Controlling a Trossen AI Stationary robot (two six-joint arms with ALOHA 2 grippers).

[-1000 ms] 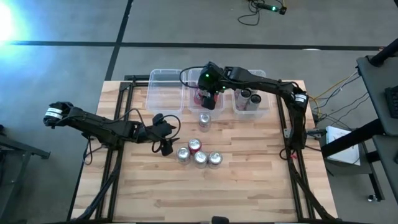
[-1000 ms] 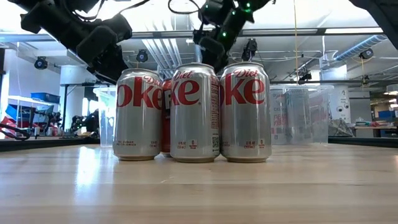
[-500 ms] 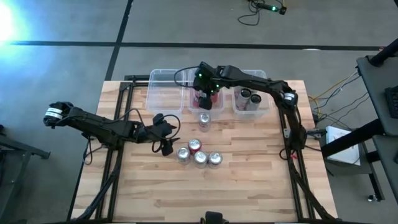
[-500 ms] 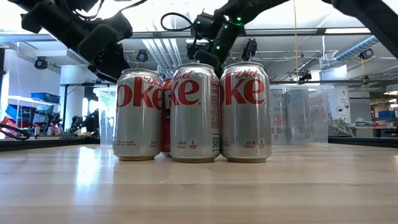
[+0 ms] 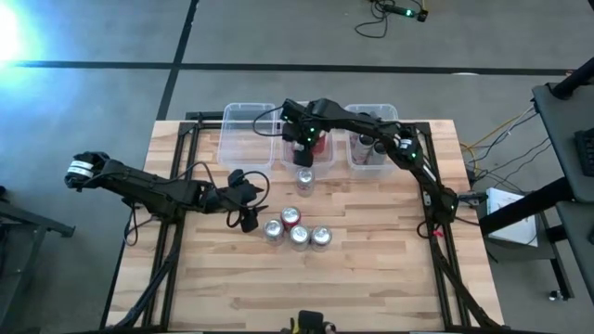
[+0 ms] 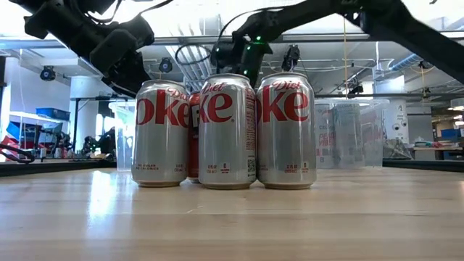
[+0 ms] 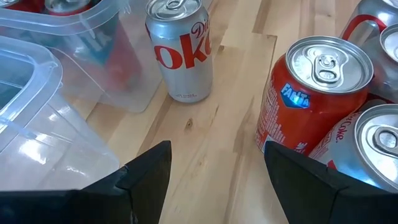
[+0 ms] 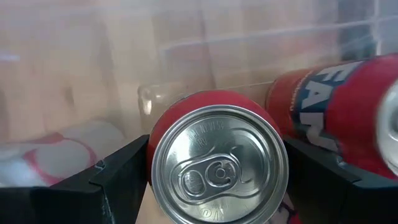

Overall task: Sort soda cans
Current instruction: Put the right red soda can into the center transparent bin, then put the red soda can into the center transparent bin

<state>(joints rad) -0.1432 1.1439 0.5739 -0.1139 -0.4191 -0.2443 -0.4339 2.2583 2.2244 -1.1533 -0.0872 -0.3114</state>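
In the right wrist view a red soda can (image 8: 217,163) shows top-on between the fingers of my right gripper (image 8: 217,186), which reaches down into the middle clear bin (image 5: 320,163). Another red can (image 8: 336,112) lies tilted beside it. My left gripper (image 7: 217,180) hovers open and holds nothing, by a cluster of three silver cans (image 6: 225,130) and a red Fanta can (image 7: 314,93) standing on the table. A lone silver can (image 5: 305,179) stands in front of the middle bin. My right gripper pinches the red can between its two fingers, on opposite sides of the body just below the top rim (image 8: 155,168). The fingers come from above, pointing down. The can stands upright inside the middle bin. Whether its bottom rests on the bin floor is hidden.
Three clear bins stand in a row at the far edge: the left one (image 5: 247,134), the middle one with red cans, and the right one (image 5: 371,160) with dark cans. The near half of the wooden table (image 5: 306,288) is bare.
My right arm has swung toward the table's left over the middle bin, and its gripper has shifted slightly left and down. My left gripper and the cans on the table have stayed put.
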